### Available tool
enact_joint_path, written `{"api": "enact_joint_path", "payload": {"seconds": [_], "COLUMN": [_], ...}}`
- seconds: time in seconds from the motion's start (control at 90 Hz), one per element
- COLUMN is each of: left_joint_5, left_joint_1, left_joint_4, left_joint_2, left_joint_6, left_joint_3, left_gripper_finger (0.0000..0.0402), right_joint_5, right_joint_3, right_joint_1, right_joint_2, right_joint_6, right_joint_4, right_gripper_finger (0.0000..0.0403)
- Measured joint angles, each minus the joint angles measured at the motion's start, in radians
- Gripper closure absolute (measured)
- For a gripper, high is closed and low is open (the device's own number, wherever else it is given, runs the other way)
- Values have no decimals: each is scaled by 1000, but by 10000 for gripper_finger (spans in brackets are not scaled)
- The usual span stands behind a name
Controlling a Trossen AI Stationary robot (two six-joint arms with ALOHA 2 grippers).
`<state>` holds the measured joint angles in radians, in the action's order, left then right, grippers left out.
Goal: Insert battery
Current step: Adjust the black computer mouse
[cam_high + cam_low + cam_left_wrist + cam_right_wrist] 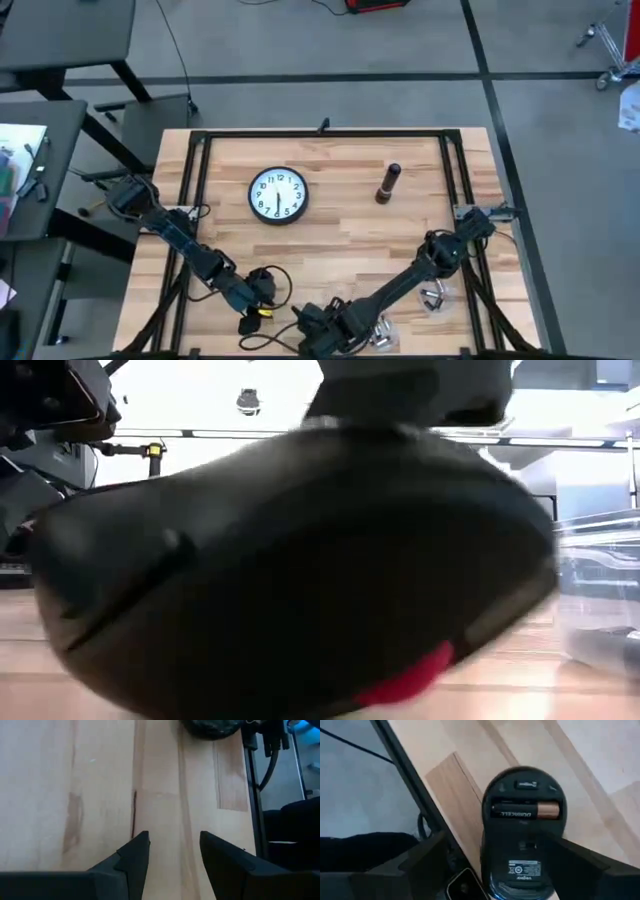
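The right gripper [515, 865] is clamped on a dark, rounded computer mouse [520, 835] at the bench's near edge, holding it underside up. A battery [525, 810] with a copper-coloured end lies in the open bay, crosswise, above a white label. The left gripper [172, 857] hovers near the near-left corner with its dark, wedge-shaped fingers [132, 857] parted around nothing but bare wood.

The bench [330, 235] is pale butcher-block, planks running lengthwise, framed by black rails. A round white-faced wall clock [277, 194] lies flat toward the far edge, and a dark cylindrical flashlight [388, 184] stands to its right. Clear plastic pieces [432, 296] sit near the right edge. Grey floor surrounds the bench.
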<state>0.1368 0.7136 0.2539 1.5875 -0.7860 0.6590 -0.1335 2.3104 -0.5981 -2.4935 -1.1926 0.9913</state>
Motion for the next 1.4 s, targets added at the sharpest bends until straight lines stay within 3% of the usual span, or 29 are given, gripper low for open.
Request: {"api": "enact_joint_path", "payload": {"seconds": [0.211, 0.567, 0.9, 1.4], "left_joint_5": [1, 2, 2, 20], "left_joint_1": [0, 0, 0, 1], "left_joint_4": [-11, -5, 34, 51], "left_joint_2": [0, 0, 3, 35], "left_joint_6": [5, 11, -4, -34], "left_joint_3": [0, 0, 0, 0], "left_gripper_finger": [247, 247, 247, 247], "right_joint_5": [-27, 36, 64, 0], "right_joint_3": [-41, -134, -207, -205], "right_joint_1": [1, -4, 29, 52], "right_joint_2": [0, 0, 5, -30], "right_joint_6": [40, 186, 126, 444], "right_joint_4": [21, -245, -326, -382], "right_gripper_finger": [113, 113, 111, 112]}}
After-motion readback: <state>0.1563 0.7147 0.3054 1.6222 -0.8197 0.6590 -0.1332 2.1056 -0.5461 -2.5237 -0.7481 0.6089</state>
